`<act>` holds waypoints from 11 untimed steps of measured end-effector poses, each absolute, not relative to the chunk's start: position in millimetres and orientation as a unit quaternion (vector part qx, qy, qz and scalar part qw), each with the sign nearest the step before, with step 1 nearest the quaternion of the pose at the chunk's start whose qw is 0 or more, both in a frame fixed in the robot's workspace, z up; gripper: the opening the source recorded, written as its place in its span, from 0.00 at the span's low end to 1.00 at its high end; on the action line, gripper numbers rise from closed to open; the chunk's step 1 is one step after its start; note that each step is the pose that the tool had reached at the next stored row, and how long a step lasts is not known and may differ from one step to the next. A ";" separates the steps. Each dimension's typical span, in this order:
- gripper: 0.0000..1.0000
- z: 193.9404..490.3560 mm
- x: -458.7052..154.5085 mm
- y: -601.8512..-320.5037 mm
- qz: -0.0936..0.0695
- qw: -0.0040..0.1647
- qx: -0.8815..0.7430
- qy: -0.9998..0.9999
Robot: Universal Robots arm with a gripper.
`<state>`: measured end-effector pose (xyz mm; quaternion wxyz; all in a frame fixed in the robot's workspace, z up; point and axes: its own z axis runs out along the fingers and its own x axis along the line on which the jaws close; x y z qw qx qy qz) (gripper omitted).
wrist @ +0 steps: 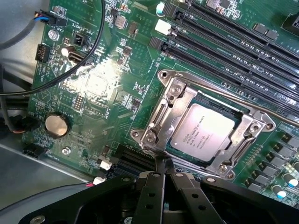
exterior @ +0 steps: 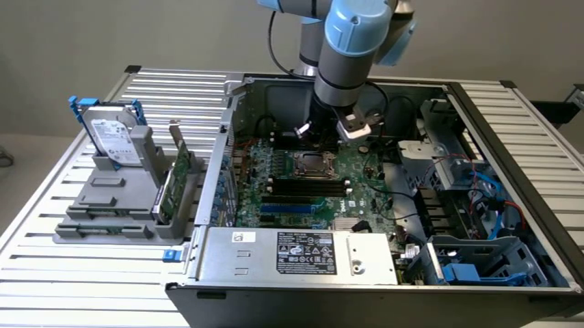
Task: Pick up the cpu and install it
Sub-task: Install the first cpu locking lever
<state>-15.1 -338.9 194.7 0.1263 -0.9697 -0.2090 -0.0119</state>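
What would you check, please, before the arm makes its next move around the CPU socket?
1. cpu lying flat inside the socket frame: ok.
2. end effector shut and holding nothing: ok.
3. end effector near the socket frame's corner, touching it or apart: cannot tell.
4. Socket frame clamped down over the cpu: cannot tell.
5. black cable lying away from the socket: ok.
6. hard drive upright in its grey holder, outside the case: ok.

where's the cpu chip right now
The small square silver cpu sits in the metal-framed socket on the green motherboard, inside the open computer case, just ahead of the shut gripper.
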 end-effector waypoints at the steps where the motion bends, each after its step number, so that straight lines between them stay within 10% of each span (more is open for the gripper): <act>1: 0.11 194.7 -15.0 -338.9 -0.012 0.126 -0.970 -0.210; 11: 0.11 203.0 -14.8 -339.8 -0.012 0.127 -0.969 -0.211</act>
